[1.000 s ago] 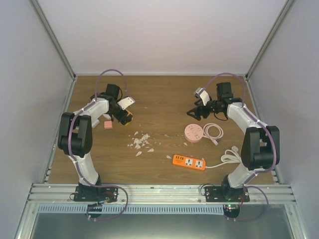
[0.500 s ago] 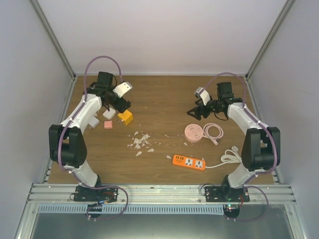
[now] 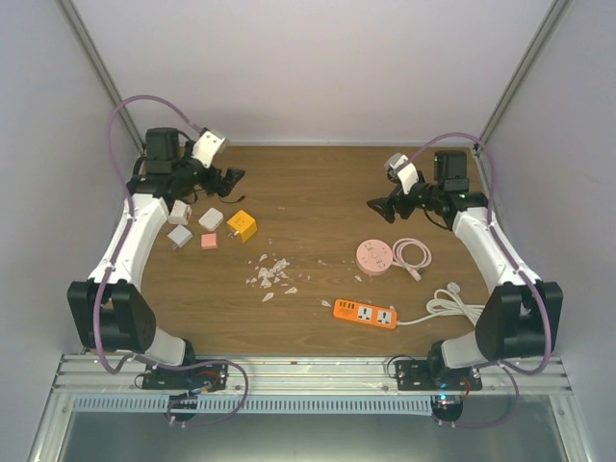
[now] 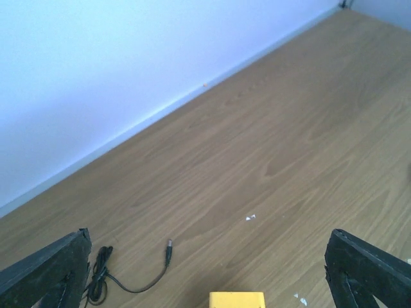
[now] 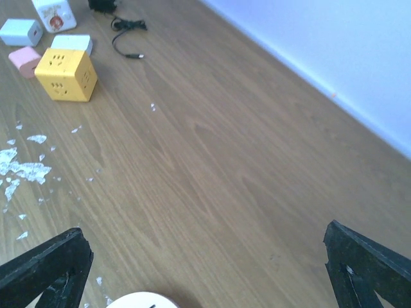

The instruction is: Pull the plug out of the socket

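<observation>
Wood tabletop (image 3: 318, 183), white walls (image 3: 308, 67). Your left gripper (image 3: 231, 177) at 10 o'clock and right gripper (image 3: 376, 205) at 2 gape wide, both empty. The strip (image 3: 366, 314) lies at 5; any plug in it is too small to tell. Likely light, slick, rigid: pin it, pinch the plug's body.

No legible text is seen; a red mark on the white cube (image 5: 54, 13) is too small to be read.

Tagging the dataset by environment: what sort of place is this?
Probably a lab robot test cell, not a home. Plain white panels in aluminium framing box in a wood-top table, and the only items are power props such as an orange power strip and a yellow cube socket.
</observation>
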Tool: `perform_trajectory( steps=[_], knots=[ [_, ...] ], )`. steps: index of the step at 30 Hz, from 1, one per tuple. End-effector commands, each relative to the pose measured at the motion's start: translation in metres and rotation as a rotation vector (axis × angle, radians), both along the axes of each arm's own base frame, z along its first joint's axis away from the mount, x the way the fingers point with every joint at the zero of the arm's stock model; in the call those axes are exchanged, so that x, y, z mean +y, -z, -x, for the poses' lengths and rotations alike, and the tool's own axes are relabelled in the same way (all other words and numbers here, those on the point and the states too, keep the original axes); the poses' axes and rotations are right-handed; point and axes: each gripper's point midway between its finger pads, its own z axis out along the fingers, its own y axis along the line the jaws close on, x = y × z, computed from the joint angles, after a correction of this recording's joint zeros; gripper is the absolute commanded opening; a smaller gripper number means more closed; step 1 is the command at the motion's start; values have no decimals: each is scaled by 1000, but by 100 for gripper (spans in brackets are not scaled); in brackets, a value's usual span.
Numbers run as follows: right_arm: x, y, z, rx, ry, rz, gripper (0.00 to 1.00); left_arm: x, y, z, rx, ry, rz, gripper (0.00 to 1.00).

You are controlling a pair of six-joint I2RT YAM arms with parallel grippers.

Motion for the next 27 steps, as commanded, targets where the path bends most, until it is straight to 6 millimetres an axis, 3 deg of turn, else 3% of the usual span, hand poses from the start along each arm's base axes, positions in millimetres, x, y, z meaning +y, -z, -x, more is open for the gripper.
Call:
perform_trajectory(
  steps=[1,3,7,13,18,27],
  knots=[
    [-16,-24,-2,-87,58,-13,100,18,-32,-4,-75,-35,164,99],
    [-28,-27,-4,-104,94,-20,100,33,-31,-6,-74,-82,177,99],
    [-78,-30,-9,-115,208,-54,100,70,-20,-8,-72,-182,192,99],
    [-120,-13,-12,-102,298,-40,100,105,3,-6,-54,-283,200,99],
    [-134,6,-13,-80,329,-26,100,117,29,-5,-26,-358,172,99],
    [-131,21,-12,-43,322,-51,100,111,66,-2,41,-347,157,99]
  ],
)
